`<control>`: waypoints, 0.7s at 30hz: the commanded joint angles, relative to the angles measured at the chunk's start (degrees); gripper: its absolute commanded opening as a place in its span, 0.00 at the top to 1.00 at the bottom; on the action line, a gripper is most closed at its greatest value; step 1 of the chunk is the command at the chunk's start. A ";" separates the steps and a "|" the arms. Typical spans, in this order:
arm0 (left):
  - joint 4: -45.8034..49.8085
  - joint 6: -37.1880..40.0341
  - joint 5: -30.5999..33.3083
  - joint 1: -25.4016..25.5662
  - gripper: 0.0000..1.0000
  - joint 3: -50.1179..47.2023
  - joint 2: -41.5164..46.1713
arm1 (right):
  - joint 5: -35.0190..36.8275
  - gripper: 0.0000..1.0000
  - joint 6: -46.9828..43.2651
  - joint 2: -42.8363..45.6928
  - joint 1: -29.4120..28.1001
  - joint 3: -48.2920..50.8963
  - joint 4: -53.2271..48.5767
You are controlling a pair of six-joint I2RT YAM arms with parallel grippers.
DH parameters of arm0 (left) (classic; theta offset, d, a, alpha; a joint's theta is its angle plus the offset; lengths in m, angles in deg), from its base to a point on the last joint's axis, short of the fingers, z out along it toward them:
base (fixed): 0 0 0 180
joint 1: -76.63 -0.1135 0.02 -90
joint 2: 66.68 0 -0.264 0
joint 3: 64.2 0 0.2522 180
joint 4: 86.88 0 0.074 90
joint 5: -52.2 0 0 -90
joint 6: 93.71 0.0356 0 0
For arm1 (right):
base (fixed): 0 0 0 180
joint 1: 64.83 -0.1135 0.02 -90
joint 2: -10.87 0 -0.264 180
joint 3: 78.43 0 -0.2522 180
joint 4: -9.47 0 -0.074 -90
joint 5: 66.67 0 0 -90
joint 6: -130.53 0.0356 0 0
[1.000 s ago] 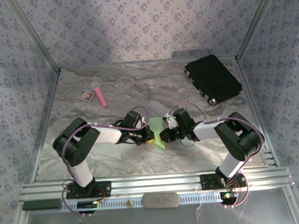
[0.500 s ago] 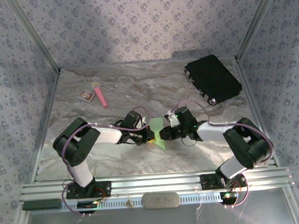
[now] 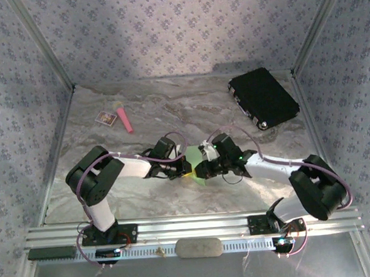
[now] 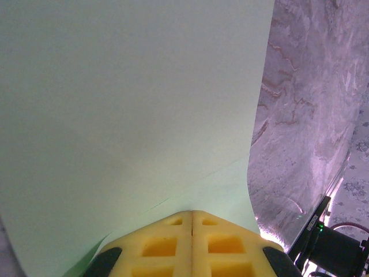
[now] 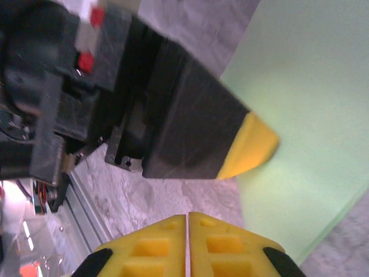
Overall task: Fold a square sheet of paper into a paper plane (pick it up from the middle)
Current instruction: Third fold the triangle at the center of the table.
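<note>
The lime-green square sheet of paper (image 3: 195, 155) sits between the two grippers at the table's middle. In the left wrist view the paper (image 4: 132, 104) rises and curves in front of the camera, with a faint crease running to the pads. My left gripper (image 4: 191, 213) is shut, pads pressed together on the sheet's near edge. The top view shows the left gripper (image 3: 184, 170) almost touching my right gripper (image 3: 200, 170). In the right wrist view the right gripper (image 5: 188, 216) is shut with nothing between its pads, above bare marble. The paper (image 5: 300, 115) lies just right of it, under the left gripper's yellow fingertip (image 5: 248, 147).
A black case (image 3: 263, 98) lies at the back right. A pink stick with a yellow tip (image 3: 125, 119) and a small white card (image 3: 106, 119) lie at the back left. An aluminium rail (image 3: 190, 226) runs along the near edge. Patterned walls close in the table.
The right arm's elbow has swung out to the right and lower. Its gripper has shifted slightly left towards the left gripper. The left arm and the paper have stayed put.
</note>
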 commanded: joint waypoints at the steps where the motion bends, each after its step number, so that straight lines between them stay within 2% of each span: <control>1: 1.83 1.46 1.25 0.56 0.99 0.12 -1.16 | 0.05 0.92 -0.97 -2.39 -1.19 -2.33 -4.23; 13: 2.07 1.54 1.25 0.50 0.99 0.22 -1.16 | 2.23 0.92 -2.61 -8.14 -2.72 -5.64 -7.27; 21: 2.31 1.63 1.12 0.55 0.99 0.47 -1.41 | 4.02 0.93 -2.53 -9.94 -3.24 -3.93 -7.51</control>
